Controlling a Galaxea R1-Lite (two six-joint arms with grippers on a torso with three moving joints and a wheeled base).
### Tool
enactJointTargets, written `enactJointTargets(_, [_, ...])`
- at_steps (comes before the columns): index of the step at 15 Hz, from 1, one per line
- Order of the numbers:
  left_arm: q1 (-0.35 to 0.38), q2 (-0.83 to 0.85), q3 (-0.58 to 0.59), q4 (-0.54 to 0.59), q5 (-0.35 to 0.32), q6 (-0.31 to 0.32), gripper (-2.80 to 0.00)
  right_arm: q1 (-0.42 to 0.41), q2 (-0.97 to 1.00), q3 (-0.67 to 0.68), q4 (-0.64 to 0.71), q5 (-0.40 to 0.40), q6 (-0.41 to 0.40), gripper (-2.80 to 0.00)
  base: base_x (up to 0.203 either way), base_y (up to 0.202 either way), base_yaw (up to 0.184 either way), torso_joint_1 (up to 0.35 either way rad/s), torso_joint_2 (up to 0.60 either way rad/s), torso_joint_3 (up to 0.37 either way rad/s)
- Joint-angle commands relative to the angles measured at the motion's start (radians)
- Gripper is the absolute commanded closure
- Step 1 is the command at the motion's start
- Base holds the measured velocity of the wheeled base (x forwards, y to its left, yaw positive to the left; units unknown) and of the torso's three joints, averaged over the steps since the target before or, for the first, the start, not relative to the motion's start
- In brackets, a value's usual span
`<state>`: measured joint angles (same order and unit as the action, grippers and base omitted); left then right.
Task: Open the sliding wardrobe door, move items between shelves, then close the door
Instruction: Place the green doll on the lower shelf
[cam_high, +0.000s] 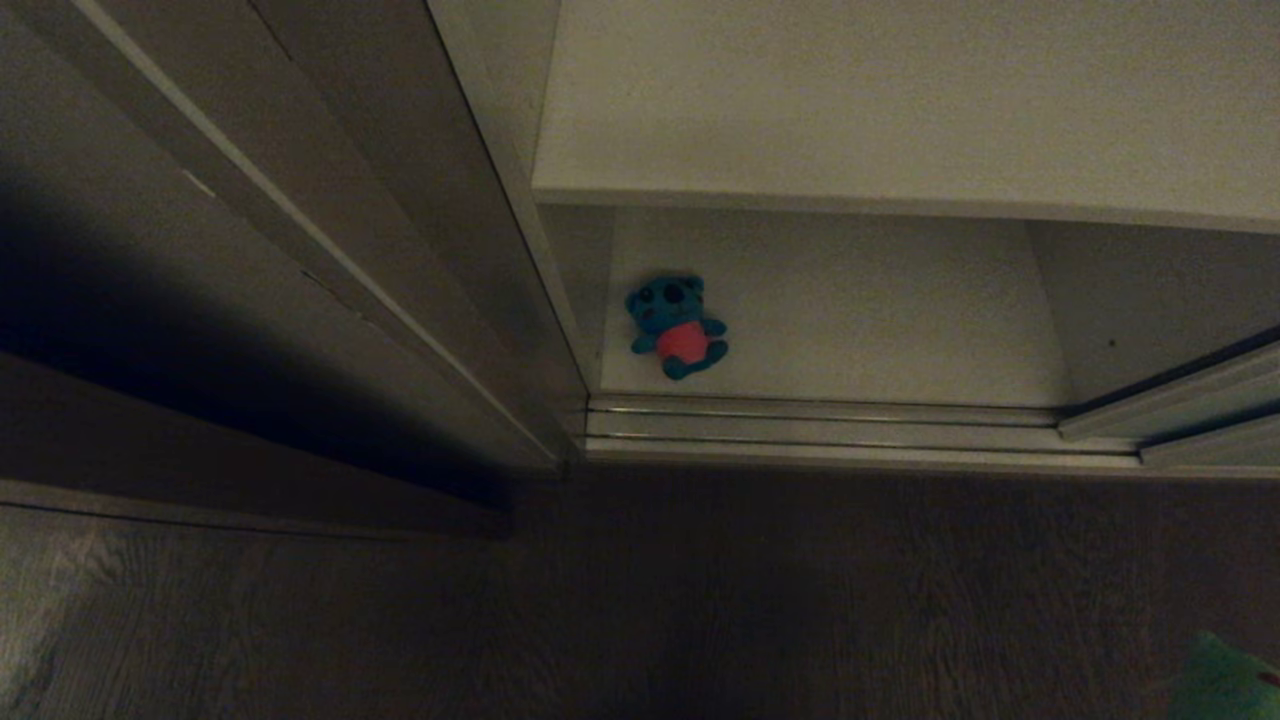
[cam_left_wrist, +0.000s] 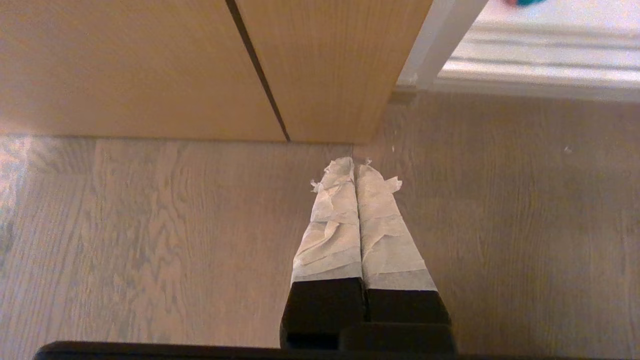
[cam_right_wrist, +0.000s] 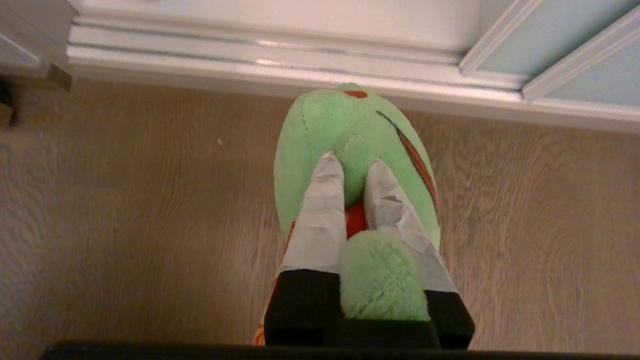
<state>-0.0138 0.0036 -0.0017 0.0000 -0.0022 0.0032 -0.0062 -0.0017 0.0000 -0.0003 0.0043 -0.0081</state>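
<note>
The wardrobe stands open. A small teal-blue bear (cam_high: 676, 327) with a red belly lies on its back at the left end of the bottom white shelf (cam_high: 880, 320). Above it a second white shelf (cam_high: 900, 100) is bare. The pale grey-green sliding door (cam_right_wrist: 560, 35) is pushed to the right (cam_high: 1180, 385). My right gripper (cam_right_wrist: 353, 161) is shut on the green frog (cam_right_wrist: 325, 125), held low over the floor in front of the door track; a bit of the frog (cam_high: 1225, 680) shows in the head view's bottom right corner. My left gripper (cam_left_wrist: 354, 165) is shut and holds nothing.
A metal door track (cam_high: 850, 430) runs along the wardrobe's foot. A brown wooden side panel (cam_left_wrist: 320, 65) stands left of the opening. Wood-grain floor (cam_high: 700, 600) lies in front of the wardrobe.
</note>
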Motion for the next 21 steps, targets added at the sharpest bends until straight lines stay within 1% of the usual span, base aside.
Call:
enactJointTargets(1, [0.000, 0.001, 0.000, 0.000, 0.001, 0.000, 0.00, 0.000, 0.000, 0.000, -0.001, 0.000, -0.001, 0.00, 0.000, 0.000, 0.000, 0.006, 0.00, -0.203])
enactJointTargets(15, [0.000, 0.001, 0.000, 0.000, 0.001, -0.010, 0.00, 0.000, 0.000, 0.000, -0.001, 0.000, 0.000, 0.00, 0.000, 0.000, 0.000, 0.005, 0.00, -0.193])
enactJointTargets(21, [0.000, 0.001, 0.000, 0.000, 0.001, -0.011, 0.00, 0.000, 0.000, 0.000, -0.001, 0.000, -0.001, 0.00, 0.000, 0.000, 0.000, 0.000, 0.00, -0.028])
